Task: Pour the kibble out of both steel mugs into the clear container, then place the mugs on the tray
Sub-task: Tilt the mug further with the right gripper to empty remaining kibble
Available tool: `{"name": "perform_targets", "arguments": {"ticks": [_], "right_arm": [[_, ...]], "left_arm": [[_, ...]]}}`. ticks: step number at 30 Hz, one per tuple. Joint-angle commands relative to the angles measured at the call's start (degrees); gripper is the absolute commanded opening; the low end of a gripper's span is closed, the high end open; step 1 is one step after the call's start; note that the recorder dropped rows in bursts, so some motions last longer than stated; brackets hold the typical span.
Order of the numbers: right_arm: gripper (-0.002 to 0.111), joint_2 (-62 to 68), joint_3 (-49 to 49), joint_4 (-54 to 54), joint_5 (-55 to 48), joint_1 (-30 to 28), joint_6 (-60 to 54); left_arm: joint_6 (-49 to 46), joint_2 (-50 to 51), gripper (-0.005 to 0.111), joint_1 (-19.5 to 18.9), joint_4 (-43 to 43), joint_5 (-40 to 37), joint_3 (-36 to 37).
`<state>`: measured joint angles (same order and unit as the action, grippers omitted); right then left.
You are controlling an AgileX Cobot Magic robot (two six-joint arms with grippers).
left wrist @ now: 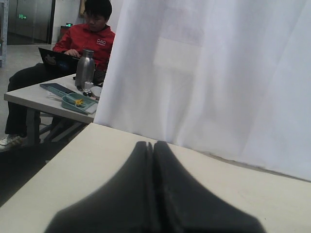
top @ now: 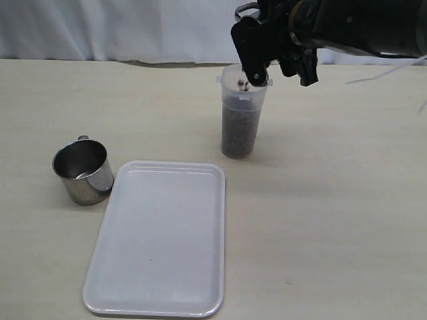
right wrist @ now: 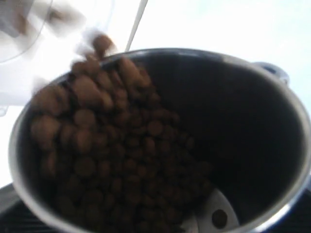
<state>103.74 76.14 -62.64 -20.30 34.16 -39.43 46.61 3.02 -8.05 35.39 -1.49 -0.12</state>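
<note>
My right gripper (top: 257,50) hangs over the clear container (top: 241,127) at the back of the table, shut on a steel mug that it mostly hides there. In the right wrist view that tipped mug (right wrist: 272,97) fills the frame. Kibble (right wrist: 107,145) is heaped against its lower side and spills blurred over the rim, and a pale patch of bare bottom shows inside the mug. The container holds kibble (top: 238,137) to well over half its height. The other steel mug (top: 83,172) stands upright and looks empty, left of the tray (top: 160,240). My left gripper (left wrist: 153,145) is shut on nothing, away from everything.
A white curtain (top: 120,27) runs along the table's far edge. In the left wrist view, past the table edge, a person in red (left wrist: 90,39) sits at another desk with a steel bottle (left wrist: 85,68) on it.
</note>
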Motion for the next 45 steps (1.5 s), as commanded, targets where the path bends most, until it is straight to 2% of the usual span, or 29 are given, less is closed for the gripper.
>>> {"name": "perform_targets", "arguments": {"ticks": [1,9,45], "right_arm": [[0.005,-0.6,0.4,-2.7,0.8,0.0,-0.5],[0.005,-0.6,0.4,-4.8,0.8,1.8,-0.5],[0.005,-0.6,0.2,-13.0,0.3,2.0,-0.5]], "left_arm": [[-0.1,-0.1,0.000,0.2,-0.1,0.6,0.1],[-0.1,-0.1,0.000,0.2,-0.1,0.6,0.1],[-0.1,-0.1,0.000,0.2,-0.1,0.6,0.1]]}}
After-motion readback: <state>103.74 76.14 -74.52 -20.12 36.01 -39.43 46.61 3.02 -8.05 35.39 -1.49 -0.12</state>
